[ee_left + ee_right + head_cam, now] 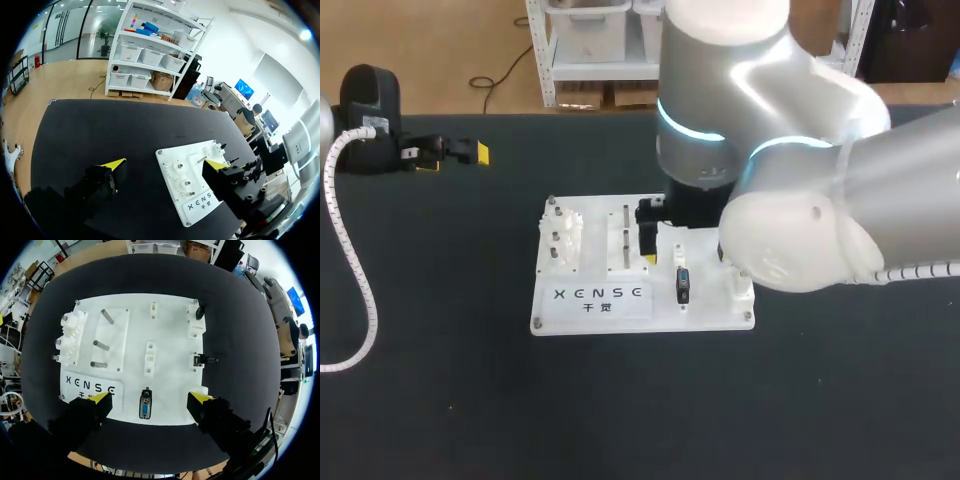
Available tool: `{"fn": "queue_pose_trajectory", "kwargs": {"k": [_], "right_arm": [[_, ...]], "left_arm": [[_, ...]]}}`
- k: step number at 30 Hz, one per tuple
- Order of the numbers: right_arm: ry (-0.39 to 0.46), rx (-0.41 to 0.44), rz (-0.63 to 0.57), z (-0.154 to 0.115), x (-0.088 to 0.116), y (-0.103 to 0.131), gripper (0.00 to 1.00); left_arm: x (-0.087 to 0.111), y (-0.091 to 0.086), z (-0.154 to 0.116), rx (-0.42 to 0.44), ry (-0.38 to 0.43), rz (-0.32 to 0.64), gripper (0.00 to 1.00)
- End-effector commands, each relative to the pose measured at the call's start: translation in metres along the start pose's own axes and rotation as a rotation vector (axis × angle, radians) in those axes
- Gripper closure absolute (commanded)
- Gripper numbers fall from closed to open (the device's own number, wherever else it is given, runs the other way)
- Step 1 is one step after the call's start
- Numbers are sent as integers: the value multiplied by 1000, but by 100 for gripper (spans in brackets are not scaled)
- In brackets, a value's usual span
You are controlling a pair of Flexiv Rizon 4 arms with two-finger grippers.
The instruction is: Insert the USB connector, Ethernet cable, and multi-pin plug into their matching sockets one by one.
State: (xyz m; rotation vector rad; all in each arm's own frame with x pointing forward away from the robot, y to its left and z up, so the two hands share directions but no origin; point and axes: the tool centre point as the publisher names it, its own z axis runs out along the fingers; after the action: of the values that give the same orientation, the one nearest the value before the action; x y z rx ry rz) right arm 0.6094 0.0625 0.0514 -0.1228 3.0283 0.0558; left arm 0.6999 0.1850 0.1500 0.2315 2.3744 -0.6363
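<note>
White plastic board [705, 300] on a flat black table [440, 400].
The right gripper [150, 400] hangs wide open over the small black multi-pin plug [145, 406], not touching it. The left gripper [165, 165] is open too, holding nothing. The shiny round right arm [800, 150] hides the board's far corner.

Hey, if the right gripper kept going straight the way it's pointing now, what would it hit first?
Most likely the white board, at or near the multi-pin plug that lies on it between the open fingers of the right gripper. How far above the board the fingertips are is unclear.
</note>
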Motion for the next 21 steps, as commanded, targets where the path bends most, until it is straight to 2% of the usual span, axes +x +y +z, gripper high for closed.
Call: {"fn": "queue_pose_trajectory", "kwargs": {"k": [1,6,21], "right_arm": [[17,3,-9,6,3,5,0],[28,13,-15,12,10,9,0],[48,4,12,17,9,9,0]], "left_arm": [[0,0,0,0,0,0,0],[0,0,0,0,0,0,0],[0,0,0,0,0,0,0]]}}
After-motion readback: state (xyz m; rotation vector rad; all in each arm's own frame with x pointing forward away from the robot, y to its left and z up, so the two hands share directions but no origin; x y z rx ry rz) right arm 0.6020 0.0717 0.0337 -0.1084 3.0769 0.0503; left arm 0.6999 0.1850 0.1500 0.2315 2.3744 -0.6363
